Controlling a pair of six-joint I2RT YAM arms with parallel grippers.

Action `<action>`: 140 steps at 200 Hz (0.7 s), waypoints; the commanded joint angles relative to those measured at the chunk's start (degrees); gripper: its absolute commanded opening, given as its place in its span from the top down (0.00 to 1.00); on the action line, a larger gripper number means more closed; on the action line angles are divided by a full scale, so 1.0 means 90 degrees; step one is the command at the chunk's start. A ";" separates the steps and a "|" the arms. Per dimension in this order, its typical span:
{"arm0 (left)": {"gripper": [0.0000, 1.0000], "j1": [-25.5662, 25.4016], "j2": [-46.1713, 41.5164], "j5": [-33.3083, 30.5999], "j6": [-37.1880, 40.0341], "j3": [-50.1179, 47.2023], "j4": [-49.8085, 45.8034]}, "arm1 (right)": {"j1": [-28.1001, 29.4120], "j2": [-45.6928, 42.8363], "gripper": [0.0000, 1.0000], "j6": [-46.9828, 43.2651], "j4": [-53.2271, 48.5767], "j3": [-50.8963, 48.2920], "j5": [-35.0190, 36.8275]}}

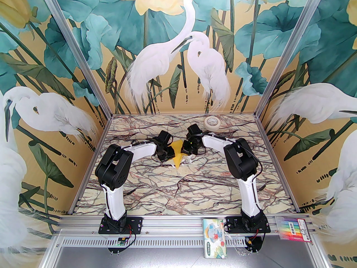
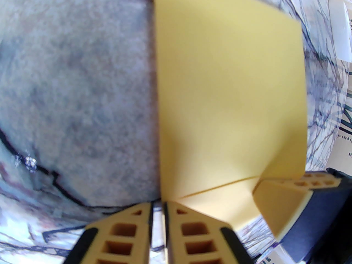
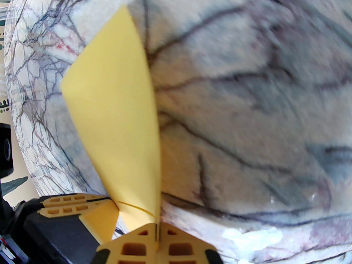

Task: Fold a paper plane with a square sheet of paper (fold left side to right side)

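Observation:
The square sheet of paper (image 1: 177, 153) is bright yellow and folded into a pointed shape, tip toward the near edge, mid-table between both arms. My left gripper (image 1: 168, 153) holds its left side. In the left wrist view the paper (image 2: 228, 92) stands up from the marble, its lower edge running into my almost shut left gripper (image 2: 158, 210). My right gripper (image 1: 186, 149) holds the right side. In the right wrist view its fingers (image 3: 143, 246) are pressed together on the paper's (image 3: 118, 114) edge, with the left gripper's fingers (image 3: 68, 203) at lower left.
A cream tape roll (image 1: 212, 121) lies at the back of the marble table (image 1: 178, 194). Small white patches of glare lie just right of the paper. A tissue pack (image 1: 215, 239) and a marker pack (image 1: 292, 229) rest on the front rail.

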 commanded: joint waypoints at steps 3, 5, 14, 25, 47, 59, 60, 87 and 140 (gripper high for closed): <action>0.88 -0.0018 0.0152 0.0171 0.0002 -0.0062 0.0254 | 0.0044 -0.0328 1.00 0.0195 0.0290 -0.0154 0.0001; 0.89 -0.0018 0.0159 0.0171 0.0003 -0.0068 0.0257 | 0.0048 -0.0329 1.00 0.0192 0.0284 -0.0153 0.0002; 0.90 -0.0018 0.0195 0.0144 0.0007 -0.0070 0.0210 | 0.0055 -0.0329 1.00 0.0167 0.0302 -0.0155 0.0001; 0.89 -0.0027 0.0263 0.0124 0.0053 -0.0045 0.0154 | 0.0061 -0.0329 1.00 0.0162 0.0307 -0.0145 -0.0006; 0.88 -0.0059 0.0341 0.0106 0.0085 0.0004 0.0134 | 0.0070 -0.0310 1.00 0.0157 0.0275 -0.0085 0.0007; 0.87 -0.0062 0.0258 0.0124 0.0041 -0.0063 0.0290 | 0.0063 -0.0325 1.00 0.0201 0.0260 -0.0123 0.0083; 0.87 -0.0064 0.0249 0.0118 0.0034 -0.0071 0.0293 | 0.0063 -0.0332 1.00 0.0201 0.0261 -0.0133 0.0086; 0.88 0.0018 -0.0049 -0.0047 -0.0037 -0.0140 0.0231 | 0.0063 -0.0388 1.00 0.0270 0.0357 -0.0231 0.0119; 0.90 0.0127 -0.1048 0.0014 -0.0397 -0.0891 0.1005 | 0.0065 -0.0378 1.00 0.0323 0.0439 -0.0291 0.0131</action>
